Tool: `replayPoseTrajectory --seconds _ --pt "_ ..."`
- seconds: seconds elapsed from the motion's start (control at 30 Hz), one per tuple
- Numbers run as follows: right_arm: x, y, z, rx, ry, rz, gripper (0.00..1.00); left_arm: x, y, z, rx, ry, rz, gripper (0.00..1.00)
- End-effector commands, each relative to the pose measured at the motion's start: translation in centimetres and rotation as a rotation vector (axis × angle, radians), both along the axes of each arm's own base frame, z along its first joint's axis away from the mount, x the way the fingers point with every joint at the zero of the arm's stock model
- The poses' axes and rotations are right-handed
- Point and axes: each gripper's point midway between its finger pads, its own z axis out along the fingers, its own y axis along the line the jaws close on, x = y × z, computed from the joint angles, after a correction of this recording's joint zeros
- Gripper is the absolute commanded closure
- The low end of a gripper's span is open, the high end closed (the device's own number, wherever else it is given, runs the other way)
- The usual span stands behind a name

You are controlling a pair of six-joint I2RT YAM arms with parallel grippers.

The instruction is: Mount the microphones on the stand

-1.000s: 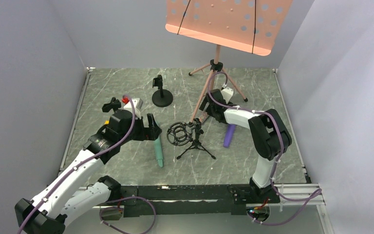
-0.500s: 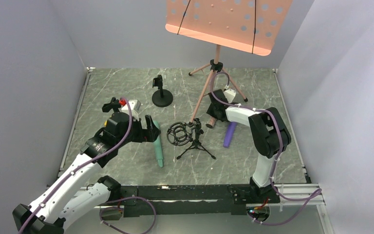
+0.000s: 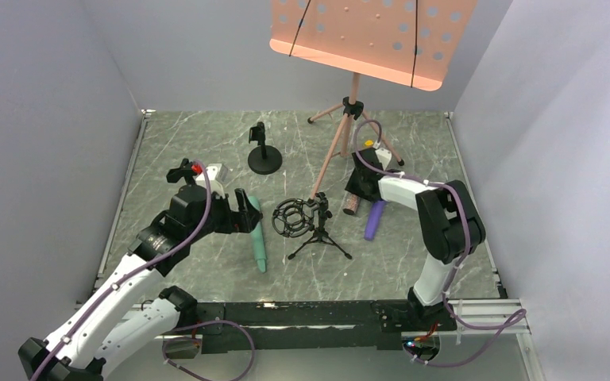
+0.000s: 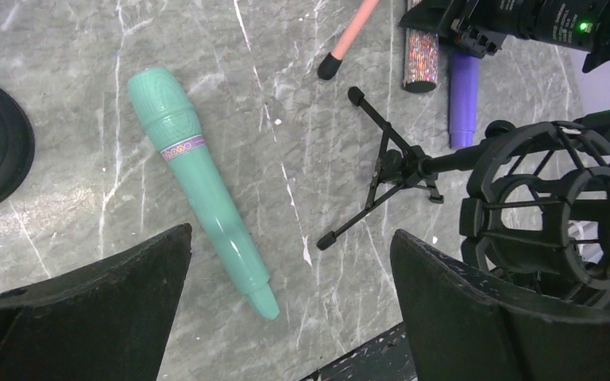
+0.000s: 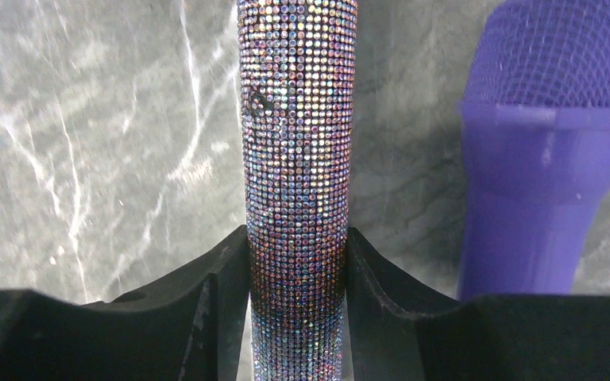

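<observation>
The mint green microphone (image 3: 258,242) (image 4: 198,175) lies flat on the marble table. My left gripper (image 3: 248,214) (image 4: 290,270) hovers over its tail end, open, touching nothing. The black tripod stand (image 3: 311,226) (image 4: 401,163) with its round shock-mount cage stands just right of it. The glittery microphone (image 3: 353,205) (image 5: 298,159) lies beyond the stand. My right gripper (image 3: 359,189) (image 5: 298,262) is shut on its barrel, both jaws pressed against its sides. The purple microphone (image 3: 375,220) (image 5: 548,159) lies right beside it, apart from the jaws.
A pink music stand (image 3: 369,36) rises at the back, and one of its legs (image 3: 326,163) (image 4: 348,36) reaches down near the tripod stand. A small black round-base stand (image 3: 264,161) sits at the back left. Grey walls close in the table's sides.
My right gripper has shifted right and closed its jaws onto the glittery microphone. The left arm has hardly moved, with its jaws still wide.
</observation>
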Motion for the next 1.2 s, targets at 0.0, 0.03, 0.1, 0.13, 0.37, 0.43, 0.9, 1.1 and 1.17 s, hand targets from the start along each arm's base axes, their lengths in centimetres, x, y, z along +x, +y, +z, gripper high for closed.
replayPoseTrajectory --seconds 0.0,0.03,0.1,0.13,0.37,0.43,0.9,1.1,1.17 --pt "-1.8 0.5 1.3 0.027 0.002 0.103 0.88 -0.3 -0.4 1.6 -0.052 -0.040 -0.015 0.01" --pt "-1.8 0.7 2.1 0.037 -0.025 0.124 0.93 -0.4 -0.4 1.7 -0.056 -0.043 -0.016 0.01" --pt "-1.8 1.2 3.8 0.058 -0.082 0.168 1.00 -0.4 -0.4 2.1 -0.061 -0.052 -0.018 0.01" --pt "-1.8 1.4 4.6 0.068 -0.104 0.185 1.00 -0.4 -0.4 2.3 -0.062 -0.055 -0.019 0.01" --pt "-2.4 2.5 12.1 0.109 -0.309 0.345 1.00 -0.4 -0.2 3.6 -0.057 -0.078 -0.021 0.01" --pt "-3.0 2.6 13.8 0.118 -0.356 0.399 1.00 -0.6 -0.1 3.9 -0.057 -0.081 -0.020 0.01" --pt "-10.6 1.5 16.6 0.169 -0.291 0.891 1.00 -2.3 -3.5 11.8 -0.273 -0.251 -0.221 0.01" --pt "-12.0 1.2 22.5 0.014 -0.542 1.037 1.00 -2.5 -6.4 15.5 -0.407 -0.289 -0.349 0.01" --pt "-12.1 1.2 24.8 -0.015 -0.586 1.089 1.00 -2.4 -6.9 16.8 -0.435 -0.304 -0.370 0.01"
